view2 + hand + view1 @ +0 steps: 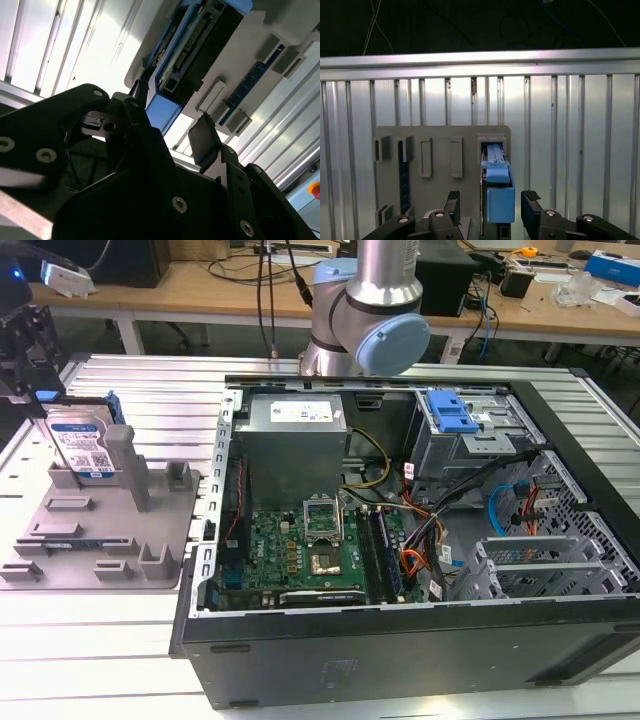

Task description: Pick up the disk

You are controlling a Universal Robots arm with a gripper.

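Standing on edge in the grey tray (100, 528) at the exterior view's left, the silver disk (82, 445), white-and-blue labelled and blue-railed, sits between the gripper (491, 201)'s spread jaws.

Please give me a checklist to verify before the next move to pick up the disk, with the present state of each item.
1. The tool is open: ok, its fingers stand apart.
2. The disk lies between the fingers: ok in the first wrist view, with a gap on each side.
3. The disk stands upright in the grey tray: ok.
4. The tool is low enough on the disk: cannot tell.
5. The disk is gripped: not ok, no contact.
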